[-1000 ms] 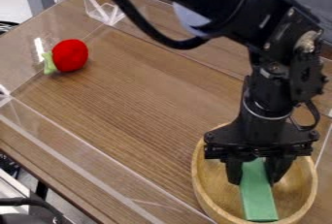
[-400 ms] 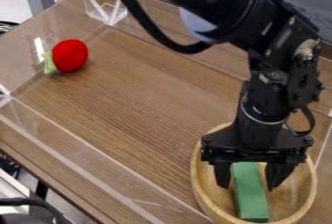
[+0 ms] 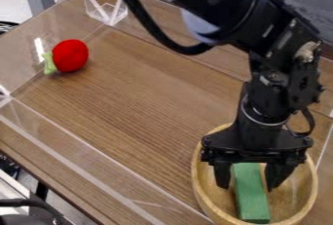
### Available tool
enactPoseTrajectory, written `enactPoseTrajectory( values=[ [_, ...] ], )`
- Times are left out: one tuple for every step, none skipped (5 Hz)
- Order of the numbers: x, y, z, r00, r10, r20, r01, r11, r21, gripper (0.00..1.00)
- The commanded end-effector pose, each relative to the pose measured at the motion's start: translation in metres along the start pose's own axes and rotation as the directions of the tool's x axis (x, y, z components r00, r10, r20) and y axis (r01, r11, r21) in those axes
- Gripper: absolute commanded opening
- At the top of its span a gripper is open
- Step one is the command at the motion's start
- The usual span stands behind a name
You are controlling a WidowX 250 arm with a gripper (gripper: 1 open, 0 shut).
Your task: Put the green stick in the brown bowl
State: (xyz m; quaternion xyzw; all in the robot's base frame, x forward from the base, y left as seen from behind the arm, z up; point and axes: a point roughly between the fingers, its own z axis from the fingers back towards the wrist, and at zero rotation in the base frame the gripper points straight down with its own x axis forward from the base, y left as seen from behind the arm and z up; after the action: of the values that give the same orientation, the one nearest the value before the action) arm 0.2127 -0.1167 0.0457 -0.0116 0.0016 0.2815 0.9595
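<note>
With the green stick (image 3: 250, 191) lying in the brown bowl (image 3: 208, 190) between the spread end effector (image 3: 255, 175) fingers, a straight-up lift looked safest.

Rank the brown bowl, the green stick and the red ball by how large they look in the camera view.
1. brown bowl, widest by far, partly cut off by the frame edge.
2. green stick, lying inside it.
3. red ball, though it sits farther from the camera.

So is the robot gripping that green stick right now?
No, the jaws stand open either side of the green stick, which lies in the brown bowl.
</note>
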Motion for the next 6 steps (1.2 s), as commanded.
enactPoseTrajectory(
  values=[
    [0.0073,-0.0052,0.006,1.0,0.008,0.021,-0.008,1.0,-0.023,1.0],
    [0.0082,-0.005,0.0047,1.0,0.009,0.021,-0.009,1.0,-0.018,0.0],
    [0.0096,-0.0047,0.0064,1.0,0.009,0.019,-0.008,1.0,-0.012,1.0],
    [0.011,-0.0043,0.009,1.0,0.01,0.017,-0.009,1.0,-0.007,1.0],
    [0.0117,-0.0037,0.0052,1.0,0.014,0.017,-0.014,1.0,0.0,0.0],
    [0.0134,-0.0036,0.0079,1.0,0.017,0.016,-0.017,1.0,0.004,1.0]
  ],
)
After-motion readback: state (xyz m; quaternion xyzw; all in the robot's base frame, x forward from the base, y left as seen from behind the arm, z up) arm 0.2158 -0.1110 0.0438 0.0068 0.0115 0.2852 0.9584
